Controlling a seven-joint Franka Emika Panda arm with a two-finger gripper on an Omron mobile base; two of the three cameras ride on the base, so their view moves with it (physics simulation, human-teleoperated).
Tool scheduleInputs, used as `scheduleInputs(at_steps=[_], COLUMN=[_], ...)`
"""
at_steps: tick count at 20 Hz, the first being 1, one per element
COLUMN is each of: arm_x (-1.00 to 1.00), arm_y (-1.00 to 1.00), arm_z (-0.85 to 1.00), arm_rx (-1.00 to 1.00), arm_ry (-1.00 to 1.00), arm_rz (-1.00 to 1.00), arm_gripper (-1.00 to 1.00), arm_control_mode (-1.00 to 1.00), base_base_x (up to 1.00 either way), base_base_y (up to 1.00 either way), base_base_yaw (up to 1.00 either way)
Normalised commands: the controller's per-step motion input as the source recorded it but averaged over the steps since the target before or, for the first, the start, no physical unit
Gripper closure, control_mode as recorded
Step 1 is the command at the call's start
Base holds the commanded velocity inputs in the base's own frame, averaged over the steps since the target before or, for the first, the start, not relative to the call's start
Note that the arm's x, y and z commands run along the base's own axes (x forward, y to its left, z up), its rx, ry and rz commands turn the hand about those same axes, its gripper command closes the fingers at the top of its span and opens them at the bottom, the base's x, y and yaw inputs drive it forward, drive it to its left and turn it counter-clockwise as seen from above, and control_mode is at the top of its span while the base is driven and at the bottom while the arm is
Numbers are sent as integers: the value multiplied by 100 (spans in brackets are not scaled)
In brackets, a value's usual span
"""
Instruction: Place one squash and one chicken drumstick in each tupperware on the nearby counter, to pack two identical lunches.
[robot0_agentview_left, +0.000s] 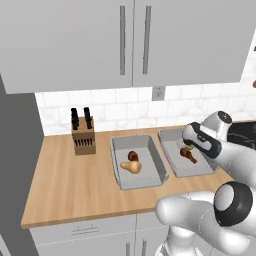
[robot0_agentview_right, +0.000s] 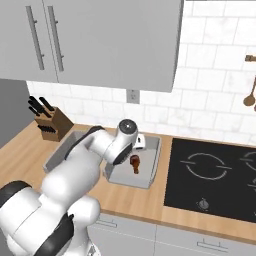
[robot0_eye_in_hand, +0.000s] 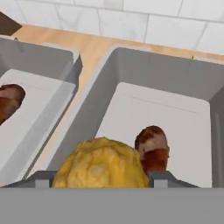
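one yellow squash (robot0_eye_in_hand: 101, 162) sits gripped in the claw (robot0_eye_in_hand: 101, 177), hanging over the near end of the right tupperware (robot0_eye_in_hand: 131, 70), whose drumstick (robot0_eye_in_hand: 152, 146) lies just beyond, long axis pointing away.

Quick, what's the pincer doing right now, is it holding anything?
Pincer: shut on the yellow squash, over the right tupperware that has a drumstick in it.

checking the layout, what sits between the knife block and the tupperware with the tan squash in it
Nothing: in the left base view only bare counter separates the knife block from the tupperware holding the tan squash.
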Motion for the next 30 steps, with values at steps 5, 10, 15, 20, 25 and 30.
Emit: scheduleInputs(at_steps=[5,10,15,20,25,30], arm_x=[0,20,11,0,0,-23], arm_y=[-10,5,0,2,5,4], arm_z=[-48,-25,-12,-35,2,49], arm_rx=[0,0,0,-2,-1,0], arm_ry=[5,11,3,1,0,-2], arm_rz=[2,1,1,0,0,0], arm_gripper=[100,100,100,-100,-100,-100], arm_control_mode=[-100,-100,-100,-100,-100,-100], base_base_x=[0,0,0,0,0,0], base_base_y=[0,0,0,0,0,0], base_base_yaw=[0,0,0,0,0,0])
